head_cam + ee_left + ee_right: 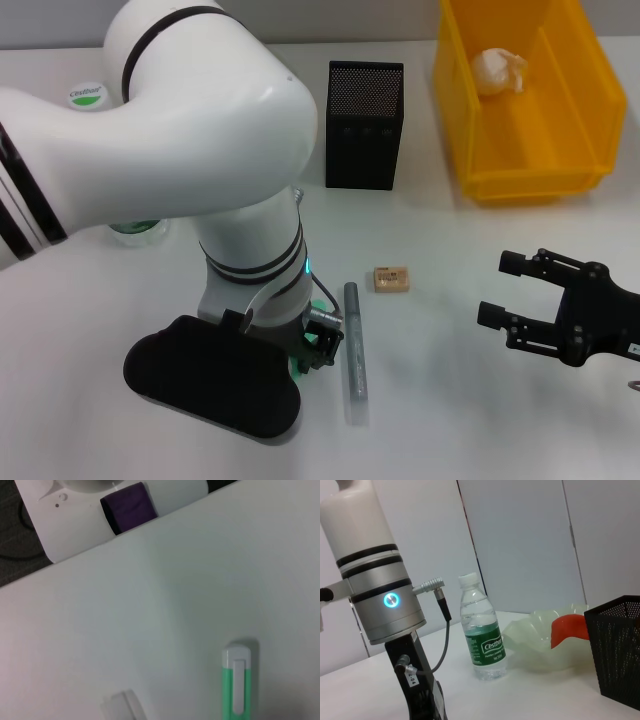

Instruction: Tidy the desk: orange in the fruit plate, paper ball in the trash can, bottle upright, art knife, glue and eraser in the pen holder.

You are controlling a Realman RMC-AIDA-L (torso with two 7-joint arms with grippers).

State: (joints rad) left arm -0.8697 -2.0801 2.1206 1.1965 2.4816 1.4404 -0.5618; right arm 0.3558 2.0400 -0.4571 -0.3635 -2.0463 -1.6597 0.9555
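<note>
Left gripper: low over the table at the near edge, just beside a grey pen-like stick; cannot tell how its fingers stand.
Right gripper: hovers above the table, fingers apart, holding nothing.
Eraser: flat on the table between both grippers.
Trash can: holds the paper ball.
Fruit plate: holds the orange.
Bottle: upright beside the fruit plate.
Pen holder: upright; contents hidden.
</note>
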